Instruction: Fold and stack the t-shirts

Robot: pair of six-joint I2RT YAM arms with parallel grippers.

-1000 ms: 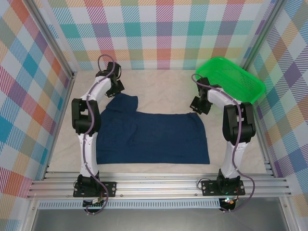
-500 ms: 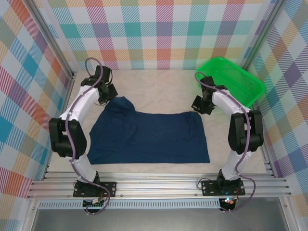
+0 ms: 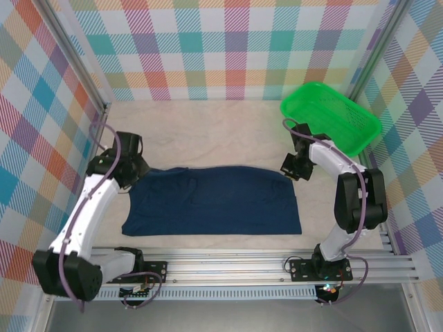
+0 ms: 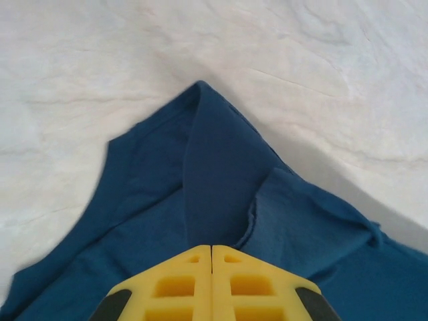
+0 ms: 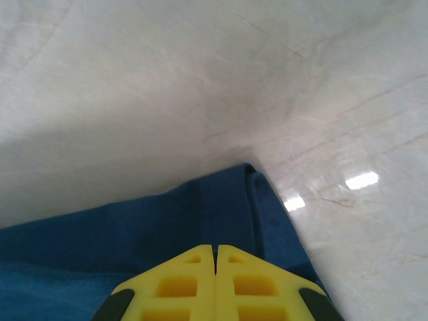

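The dark navy blue cloth t-shirt (image 3: 214, 204) lay flat on the pale table (image 3: 221, 131), long axis L-R, w/ left gripper (image 3: 130, 176) clamped on its far-left corner and right gripper (image 3: 292, 168) clamped far-right, the left one higher.

Bright and even, lit from overhead. Soft grey shadow just beyond the t-shirt (image 5: 200, 207) at both wrists, small glare patches to its right; slightly blurred close up, sharp from above.
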